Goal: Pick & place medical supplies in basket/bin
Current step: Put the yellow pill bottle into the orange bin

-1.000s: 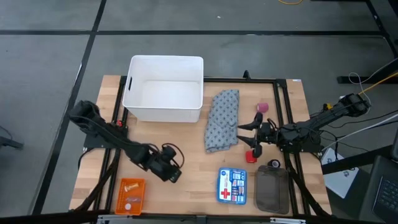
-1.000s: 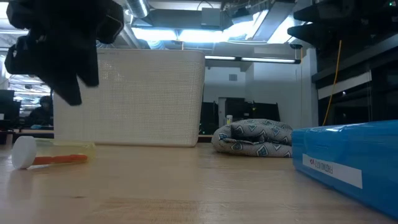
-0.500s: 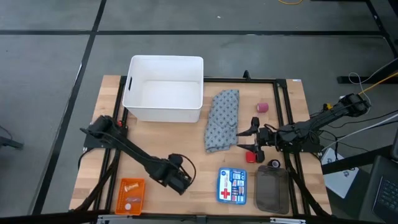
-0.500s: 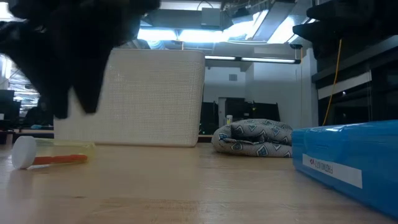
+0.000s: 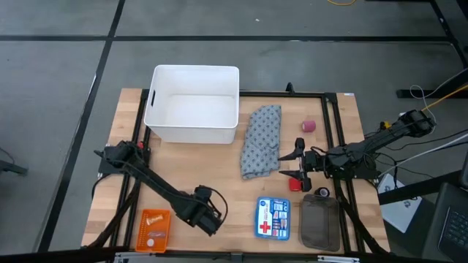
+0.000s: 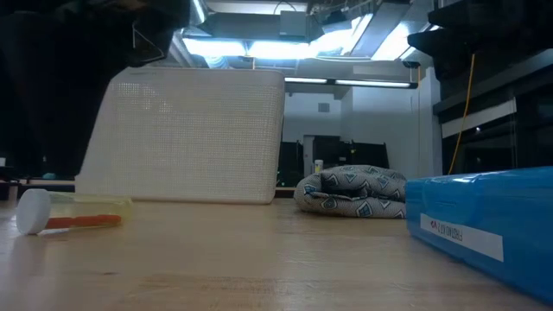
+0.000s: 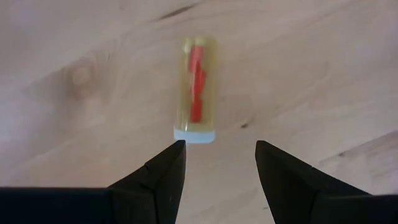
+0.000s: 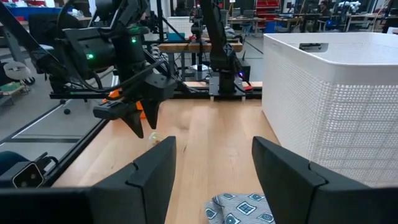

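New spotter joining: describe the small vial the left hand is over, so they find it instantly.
Start at the white bin, then go to the table's near edge. The left hand, open, hovers over a clear yellowish vial, lying flat on bare wood. Only it has a red insert and a pale cap.

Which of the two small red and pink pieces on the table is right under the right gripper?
The red piece, lying just below the open right gripper near the cloth's corner. The pink piece sits apart, farther toward the table's back edge.

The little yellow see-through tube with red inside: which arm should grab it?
Left. The left gripper hangs open just over the small clear yellow tube with red inside; the right gripper is far off beside the grey-blue patterned cloth.
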Controlling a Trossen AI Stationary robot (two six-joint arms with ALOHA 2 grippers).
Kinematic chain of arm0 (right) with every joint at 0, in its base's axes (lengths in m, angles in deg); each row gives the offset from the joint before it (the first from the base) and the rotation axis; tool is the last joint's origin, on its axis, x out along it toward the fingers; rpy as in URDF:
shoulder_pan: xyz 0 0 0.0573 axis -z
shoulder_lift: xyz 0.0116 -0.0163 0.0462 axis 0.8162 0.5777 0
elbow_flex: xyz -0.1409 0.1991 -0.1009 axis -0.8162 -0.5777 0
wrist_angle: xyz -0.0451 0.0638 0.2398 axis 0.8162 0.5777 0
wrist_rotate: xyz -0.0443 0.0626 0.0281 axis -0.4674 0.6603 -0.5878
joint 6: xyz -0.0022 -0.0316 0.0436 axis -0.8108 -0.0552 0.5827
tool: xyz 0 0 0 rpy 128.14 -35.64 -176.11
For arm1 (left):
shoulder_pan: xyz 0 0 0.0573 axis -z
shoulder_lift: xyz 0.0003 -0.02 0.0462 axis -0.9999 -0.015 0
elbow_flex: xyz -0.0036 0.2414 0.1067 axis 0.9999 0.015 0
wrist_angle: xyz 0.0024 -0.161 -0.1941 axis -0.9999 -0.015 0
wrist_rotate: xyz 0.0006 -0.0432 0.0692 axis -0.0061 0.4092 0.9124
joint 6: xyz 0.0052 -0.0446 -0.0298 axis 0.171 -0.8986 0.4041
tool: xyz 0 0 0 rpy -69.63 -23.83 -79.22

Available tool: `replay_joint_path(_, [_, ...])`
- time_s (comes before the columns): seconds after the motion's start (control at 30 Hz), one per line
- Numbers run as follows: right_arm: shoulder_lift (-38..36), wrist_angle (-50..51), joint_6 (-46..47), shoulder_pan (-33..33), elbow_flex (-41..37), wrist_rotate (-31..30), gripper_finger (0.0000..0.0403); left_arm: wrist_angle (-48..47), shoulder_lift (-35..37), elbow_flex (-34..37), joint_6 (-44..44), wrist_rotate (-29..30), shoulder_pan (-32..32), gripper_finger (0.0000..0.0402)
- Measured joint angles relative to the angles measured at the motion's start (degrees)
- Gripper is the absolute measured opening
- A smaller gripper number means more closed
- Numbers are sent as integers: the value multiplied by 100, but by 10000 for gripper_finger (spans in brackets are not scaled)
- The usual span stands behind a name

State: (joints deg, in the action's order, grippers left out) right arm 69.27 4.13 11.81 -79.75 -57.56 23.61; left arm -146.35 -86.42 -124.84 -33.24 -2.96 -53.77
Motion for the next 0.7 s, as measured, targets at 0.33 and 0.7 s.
replay_joint_path(0.33, [0, 2, 22, 0, -2, -22, 212, -340, 0, 2, 149, 126, -26, 191])
replay_joint_path(0.7, [0, 0, 37, 0, 0, -22, 212, -251, -20, 75, 266, 57, -26, 185])
